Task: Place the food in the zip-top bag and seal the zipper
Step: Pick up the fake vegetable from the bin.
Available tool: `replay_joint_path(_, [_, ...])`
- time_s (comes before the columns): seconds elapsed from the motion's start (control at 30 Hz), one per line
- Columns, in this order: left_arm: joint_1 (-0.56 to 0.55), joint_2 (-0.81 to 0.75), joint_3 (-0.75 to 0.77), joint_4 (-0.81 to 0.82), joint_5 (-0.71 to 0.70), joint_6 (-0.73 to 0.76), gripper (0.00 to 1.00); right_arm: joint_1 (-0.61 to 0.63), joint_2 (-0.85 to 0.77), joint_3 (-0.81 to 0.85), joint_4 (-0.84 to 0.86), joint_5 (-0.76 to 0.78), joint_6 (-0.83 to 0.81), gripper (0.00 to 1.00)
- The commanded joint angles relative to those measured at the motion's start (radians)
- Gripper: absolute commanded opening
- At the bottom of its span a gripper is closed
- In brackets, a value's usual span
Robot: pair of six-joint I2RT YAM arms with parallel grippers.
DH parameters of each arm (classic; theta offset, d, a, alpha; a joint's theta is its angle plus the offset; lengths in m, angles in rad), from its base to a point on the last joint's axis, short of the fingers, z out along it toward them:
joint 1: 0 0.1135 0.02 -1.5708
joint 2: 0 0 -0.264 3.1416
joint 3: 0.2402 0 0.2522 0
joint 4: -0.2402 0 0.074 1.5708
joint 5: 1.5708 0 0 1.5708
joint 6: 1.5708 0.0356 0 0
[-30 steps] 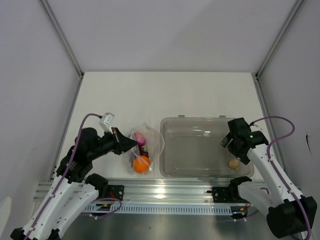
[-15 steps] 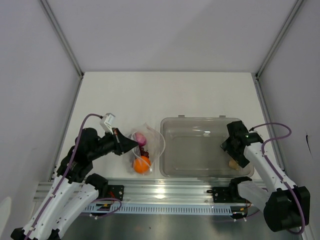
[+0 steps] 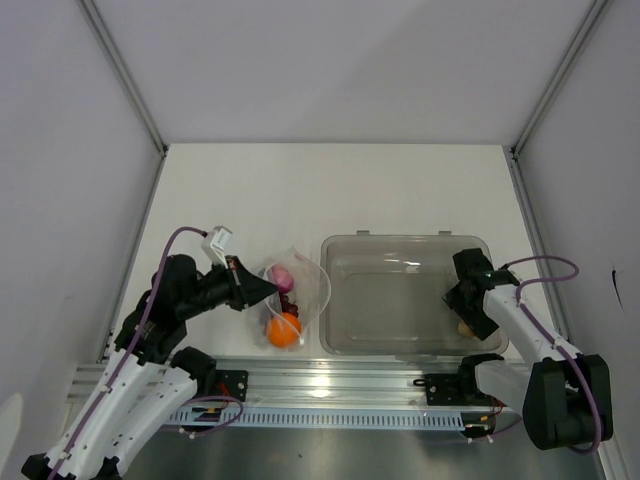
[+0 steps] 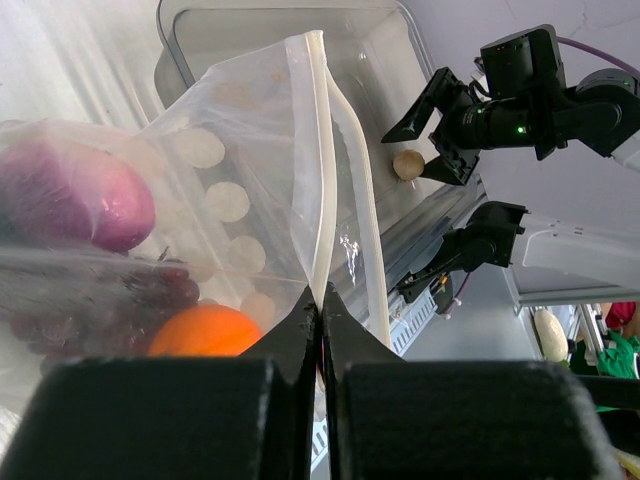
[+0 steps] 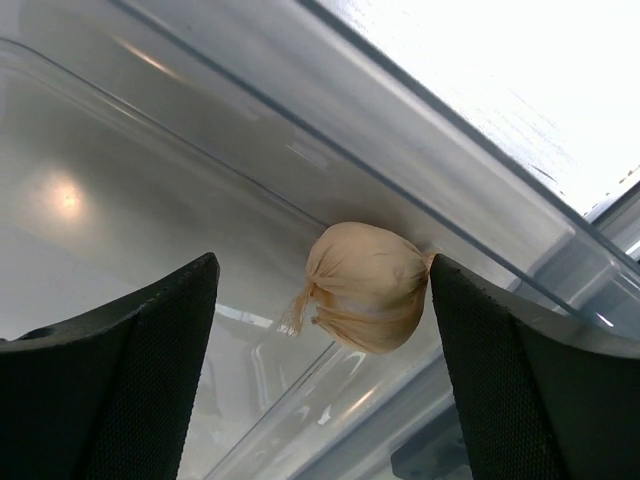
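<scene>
My left claw is clenched on the zipper of the bag, near the table's near edge. Orange ball, purple fruit and grapes sit inside. My right claw stands released, astride the beige lump without touching it, in the tub towards the near right corner

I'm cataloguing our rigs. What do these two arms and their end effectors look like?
Both are white-shelled lower down and black toward the wrist: left arm, right arm. A purple cable loops along each. The left end effector and right end effector are black, with two tapered, textured fingers.
</scene>
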Motion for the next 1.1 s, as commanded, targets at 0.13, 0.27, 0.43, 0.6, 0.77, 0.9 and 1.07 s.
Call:
replay_joint_path(0.13, [-0.006, 0.005, 0.0, 0.043, 0.027, -0.009, 0.0, -0.015, 0.014, 0.002, 0.035, 0.072, 0.031, 0.78])
replay_joint_path(0.27, [-0.006, 0.004, -0.003, 0.034, 0.023, -0.003, 0.01, -0.014, 0.015, -0.001, 0.034, 0.081, 0.039, 0.72])
replay_joint_path(0.43, [-0.008, -0.001, -0.008, 0.03, 0.019, 0.0, 0.01, -0.015, 0.009, -0.008, 0.037, 0.066, 0.037, 0.59])
replay_joint_path(0.6, [-0.006, 0.001, -0.011, 0.036, 0.03, -0.009, 0.01, -0.015, -0.008, 0.0, 0.035, 0.043, 0.019, 0.39])
replay_joint_path(0.77, [-0.006, 0.007, -0.012, 0.039, 0.036, -0.02, 0.0, -0.015, -0.055, 0.015, 0.029, -0.005, -0.012, 0.26])
replay_joint_path(0.9, [-0.004, 0.014, -0.011, 0.039, 0.039, -0.029, 0.01, -0.006, -0.094, 0.058, 0.011, -0.031, -0.053, 0.24])
replay_joint_path(1.07, [-0.004, 0.02, -0.011, 0.026, 0.036, -0.037, 0.01, 0.063, -0.12, 0.149, 0.018, -0.074, -0.127, 0.24])
